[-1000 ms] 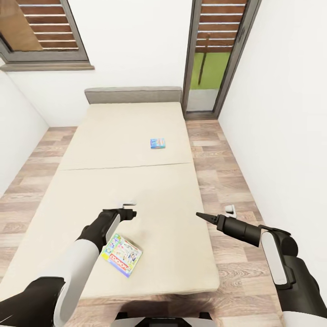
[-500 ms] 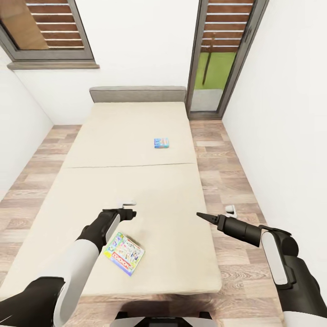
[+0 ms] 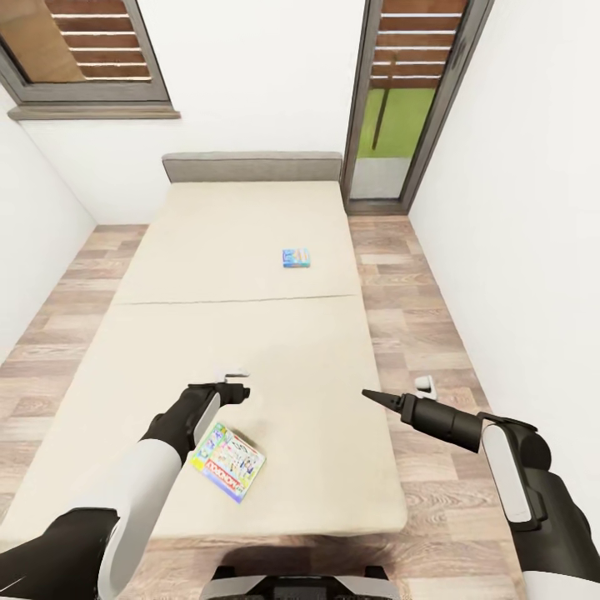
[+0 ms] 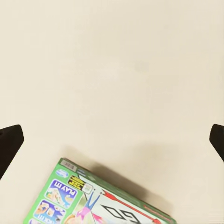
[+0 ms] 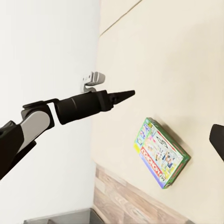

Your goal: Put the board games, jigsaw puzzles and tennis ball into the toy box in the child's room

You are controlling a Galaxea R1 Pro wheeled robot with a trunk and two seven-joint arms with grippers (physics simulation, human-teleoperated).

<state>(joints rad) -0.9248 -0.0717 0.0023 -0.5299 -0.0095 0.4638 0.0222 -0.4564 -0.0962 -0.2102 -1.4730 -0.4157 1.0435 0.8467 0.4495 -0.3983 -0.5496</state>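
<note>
You face the bed (image 3: 250,250) from its foot edge; the grey headboard (image 3: 252,167) is at the far end against the white wall, between a grey-framed window and a grey-framed glass door. The cream mattress is in two sections, with the seam running across the middle.

Green board game (image 3: 227,462): lies flat on the near section, close to the foot edge and about midway between the left and right sides, turned at an angle to the bed's edges. From the left wrist camera its corner (image 4: 98,200) sits just below the open space between the finger tips; the right wrist camera catches it whole (image 5: 161,152).

Blue board game (image 3: 297,257): small, flat on the far section, just beyond the seam and toward the right edge. Well apart from the green one.

Your left gripper (image 3: 234,381) hovers over the near section, just past the green box and not touching it. Jaws spread wide, nothing between them.

Your right gripper (image 3: 398,396) is held by the bed's right edge, over the boundary between mattress and wood-plank floor (image 3: 417,333). Its jaws are open.
</note>
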